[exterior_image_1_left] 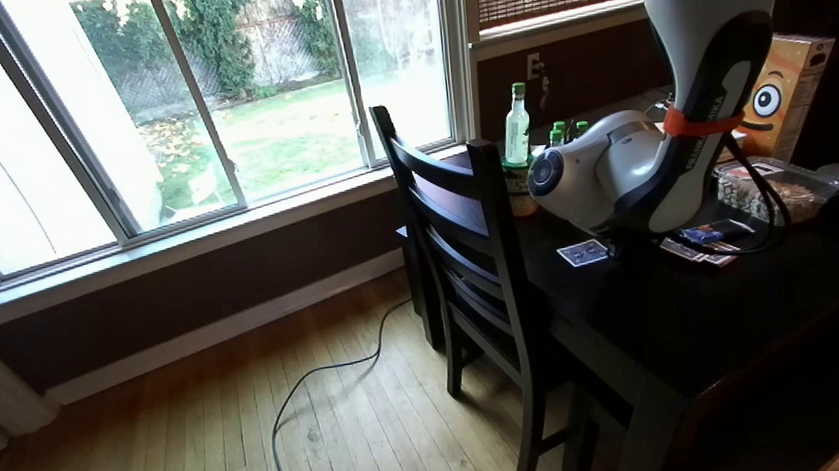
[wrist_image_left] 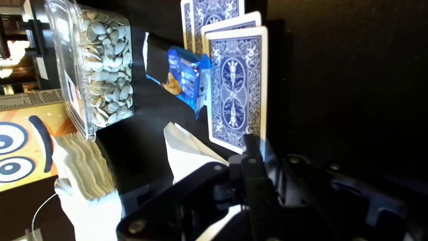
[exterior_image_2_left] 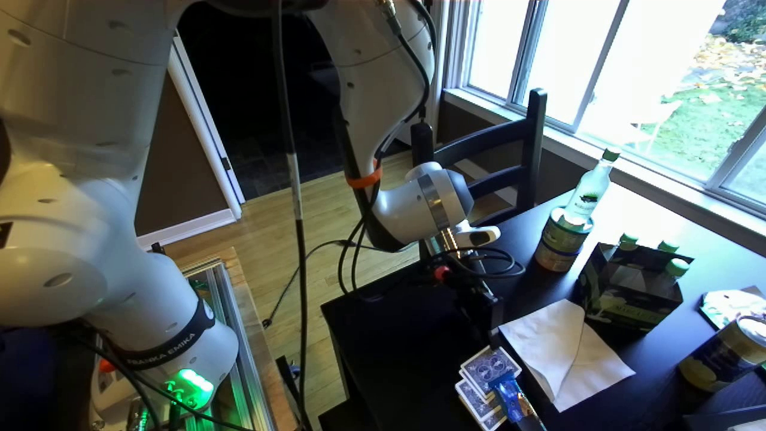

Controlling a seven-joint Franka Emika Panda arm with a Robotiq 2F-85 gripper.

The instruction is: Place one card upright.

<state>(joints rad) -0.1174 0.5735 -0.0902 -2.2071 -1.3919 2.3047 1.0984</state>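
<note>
The cards have blue patterned backs. One large card (wrist_image_left: 233, 93) is at the fingertips in the wrist view, and its lower right corner runs behind the near finger and between the jaws. My gripper (wrist_image_left: 264, 150) looks shut on that corner; its far finger is mostly lost in the dark. In an exterior view a card (exterior_image_1_left: 582, 253) shows right beside the gripper (exterior_image_1_left: 619, 247). In an exterior view the gripper (exterior_image_2_left: 494, 338) points down at a card (exterior_image_2_left: 486, 366). Other cards (wrist_image_left: 217, 10) lie overlapping on the black table (wrist_image_left: 334, 83).
A blue snack packet (wrist_image_left: 189, 77) touches the cards. A white folded napkin (exterior_image_2_left: 568, 353) lies beside them. A seed box (wrist_image_left: 108, 67) and an orange carton (wrist_image_left: 30, 140) stand farther off. A bottle on a can (exterior_image_2_left: 565, 239), a bottle carrier (exterior_image_2_left: 631, 293) and a chair (exterior_image_1_left: 466, 262) stand nearby.
</note>
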